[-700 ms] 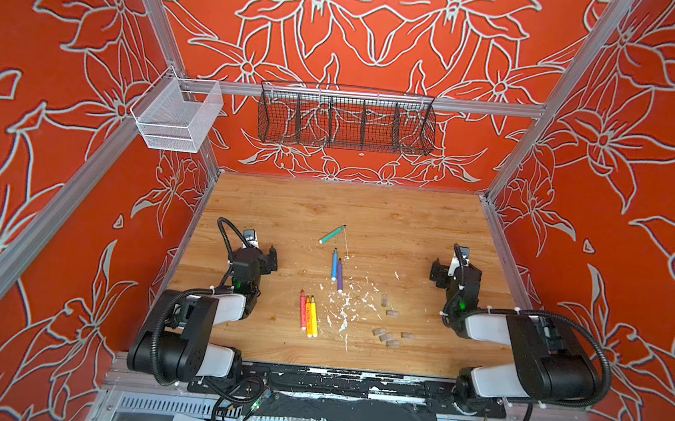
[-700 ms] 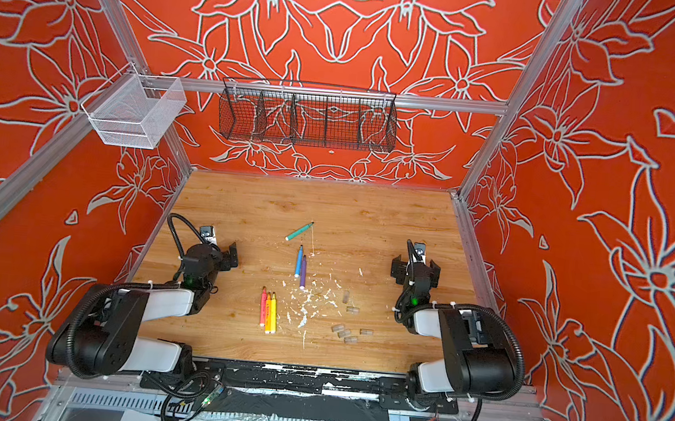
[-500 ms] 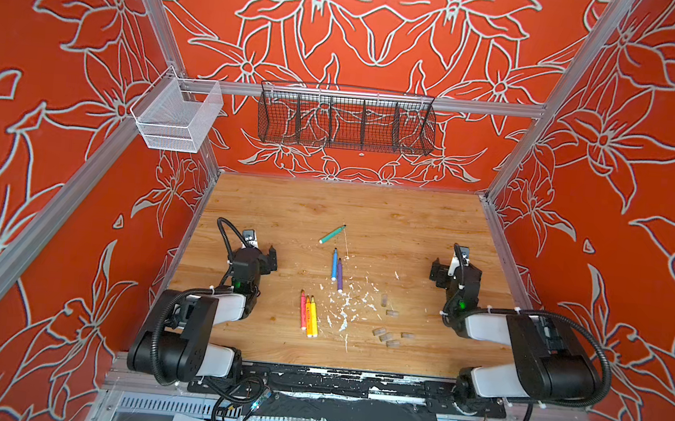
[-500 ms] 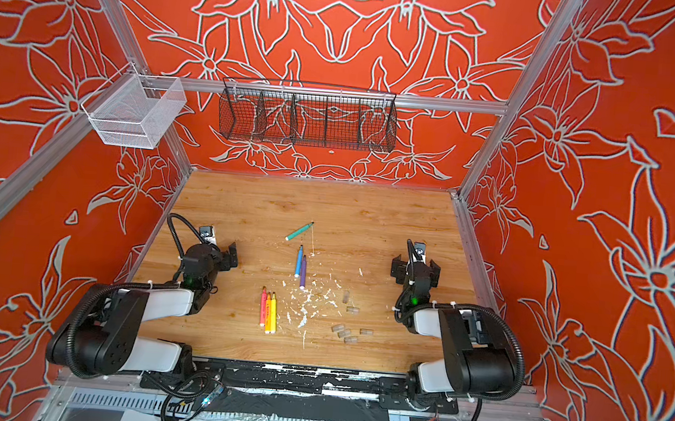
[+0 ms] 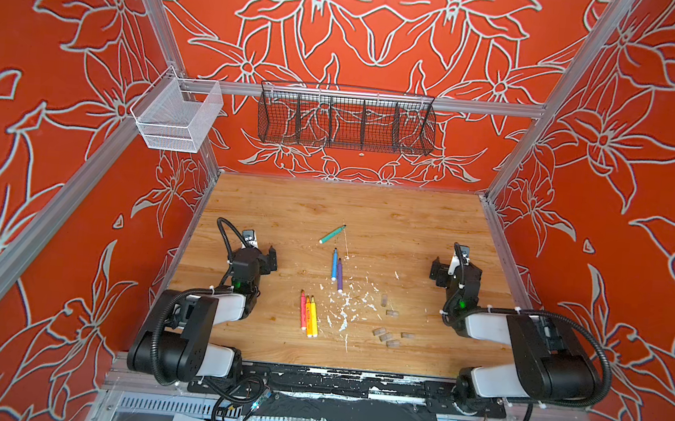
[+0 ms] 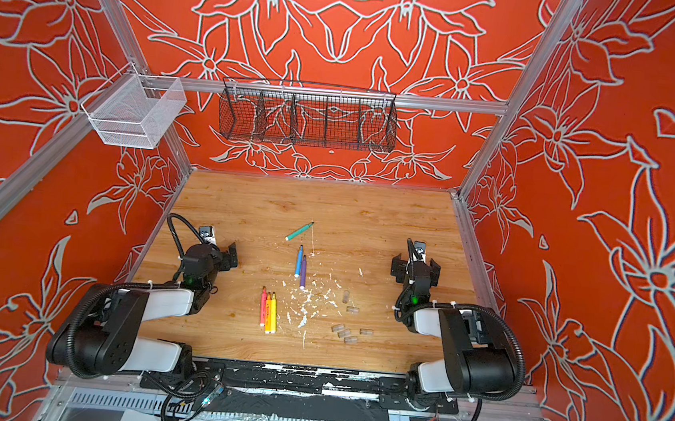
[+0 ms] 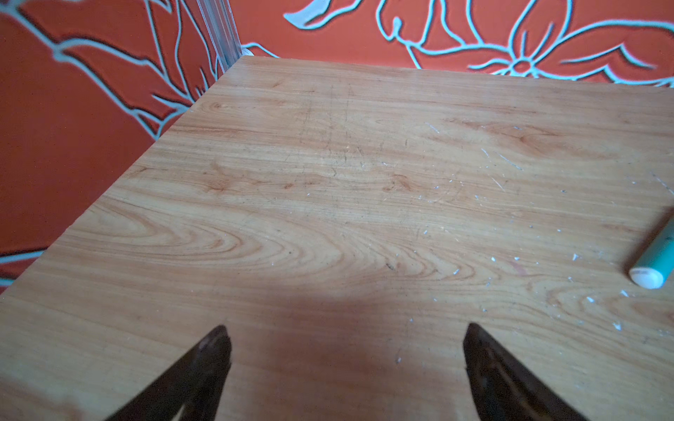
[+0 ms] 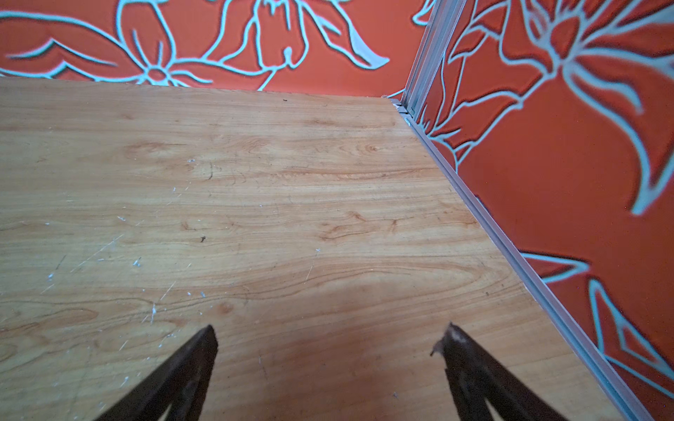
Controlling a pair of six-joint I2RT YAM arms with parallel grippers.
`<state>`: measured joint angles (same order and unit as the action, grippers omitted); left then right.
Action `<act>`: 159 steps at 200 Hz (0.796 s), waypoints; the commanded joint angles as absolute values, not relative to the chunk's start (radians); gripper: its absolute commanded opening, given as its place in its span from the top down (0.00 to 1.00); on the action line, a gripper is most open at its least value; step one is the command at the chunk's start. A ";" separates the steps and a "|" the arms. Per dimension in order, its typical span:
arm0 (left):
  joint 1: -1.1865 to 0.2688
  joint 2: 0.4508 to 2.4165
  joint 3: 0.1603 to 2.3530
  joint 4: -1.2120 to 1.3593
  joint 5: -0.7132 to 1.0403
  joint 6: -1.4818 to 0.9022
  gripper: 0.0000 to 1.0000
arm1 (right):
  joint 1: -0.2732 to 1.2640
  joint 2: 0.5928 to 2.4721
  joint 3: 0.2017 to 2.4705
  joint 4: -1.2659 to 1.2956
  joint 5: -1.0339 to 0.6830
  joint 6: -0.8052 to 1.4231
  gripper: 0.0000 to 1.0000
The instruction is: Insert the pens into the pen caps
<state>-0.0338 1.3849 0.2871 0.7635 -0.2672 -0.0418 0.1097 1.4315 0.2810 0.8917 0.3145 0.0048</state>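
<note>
Both sets are spread wide and hold nothing. The left fingers (image 7: 198,368) and right fingers (image 8: 474,371) sit low over the bare bench (image 5: 286,203), each near its own side wall and well apart from the parts. All six pens lie flat mid-bench for you, uncapped. The green pen (image 5: 332,234) is farthest back, angled, and its white end shows at the edge of the left wrist view. The blue pen (image 5: 334,263) and purple pen (image 5: 339,275) lie side by side just in front of it, tips toward the back wall. The pink pen (image 5: 302,314), orange pen (image 5: 308,316) and yellow pen (image 5: 313,317) are packed in a row nearer the arm bases, left of centre, tips also pointing back. The six pen caps lie loose right of centre. Two (image 5: 384,299) (image 5: 390,313) are near the purple pen's rear end, and four (image 5: 378,331) (image 5: 384,337) (image 5: 392,343) (image 5: 406,335) are clustered closer to the front. White flecks (image 5: 344,308) are scattered between pens and caps.
</note>
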 commanded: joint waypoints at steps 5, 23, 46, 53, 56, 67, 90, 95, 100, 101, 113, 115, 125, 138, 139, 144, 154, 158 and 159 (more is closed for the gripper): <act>-0.029 1.390 0.302 0.770 -0.264 -0.040 0.04 | 0.101 1.436 0.290 0.900 0.312 0.008 0.03; -0.029 1.390 0.302 0.771 -0.264 -0.040 0.04 | 0.101 1.436 0.288 0.901 0.311 0.008 0.03; -0.030 1.372 0.308 0.758 -0.251 -0.025 0.04 | 0.102 1.422 0.285 0.909 0.314 0.005 0.03; -0.031 1.343 0.331 0.688 -0.237 -0.023 0.04 | 0.101 1.383 0.298 0.846 0.315 0.008 0.03; -0.030 1.331 0.341 0.668 -0.242 -0.018 0.04 | 0.101 1.366 0.307 0.820 0.313 0.004 0.03; -0.032 1.266 0.403 0.499 -0.234 -0.018 0.04 | 0.104 1.276 0.362 0.645 0.332 0.004 0.03; -0.037 1.146 0.492 0.289 -0.233 -0.083 0.04 | 0.106 1.131 0.412 0.470 0.391 0.080 0.03; -0.040 1.114 0.507 0.247 -0.224 -0.110 0.04 | 0.105 1.100 0.415 0.446 0.397 0.122 0.03; -0.041 1.079 0.527 0.195 -0.219 -0.150 0.04 | 0.105 1.073 0.420 0.412 0.395 0.159 0.03; -0.041 1.076 0.533 0.182 -0.218 -0.160 0.04 | 0.105 1.066 0.422 0.409 0.391 0.164 0.03; -0.041 0.997 0.618 -0.015 -0.210 -0.327 0.04 | 0.104 1.000 0.466 0.297 0.318 0.211 0.03; -0.041 0.968 0.632 -0.050 -0.205 -0.355 0.04 | 0.104 0.991 0.479 0.272 0.305 0.223 0.03; -0.041 0.906 0.706 -0.202 -0.137 -0.464 0.04 | 0.103 0.952 0.563 0.099 0.264 0.297 0.03; -0.041 0.840 0.786 -0.335 0.036 -0.483 0.04 | 0.100 0.918 0.703 -0.092 0.134 0.340 0.03; -0.041 0.832 0.793 -0.347 0.042 -0.489 0.04 | 0.100 0.916 0.707 -0.104 0.121 0.337 0.03; -0.041 0.795 0.822 -0.405 0.057 -0.543 0.04 | 0.101 0.900 0.753 -0.146 0.064 0.318 0.03; -0.040 0.710 0.841 -0.461 0.032 -0.722 0.04 | 0.099 0.863 0.810 -0.227 0.054 0.405 0.03; -0.040 0.671 0.829 -0.433 0.051 -0.758 0.04 | 0.100 0.844 0.819 -0.256 0.078 0.456 0.03; -0.039 0.662 0.825 -0.418 0.060 -0.763 0.04 | 0.099 0.839 0.823 -0.268 0.084 0.474 0.03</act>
<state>-0.0399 0.8177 0.7944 -0.1505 -0.0700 -0.4263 0.1055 0.9272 0.6952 0.0597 0.1940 0.2657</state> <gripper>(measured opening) 0.964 0.974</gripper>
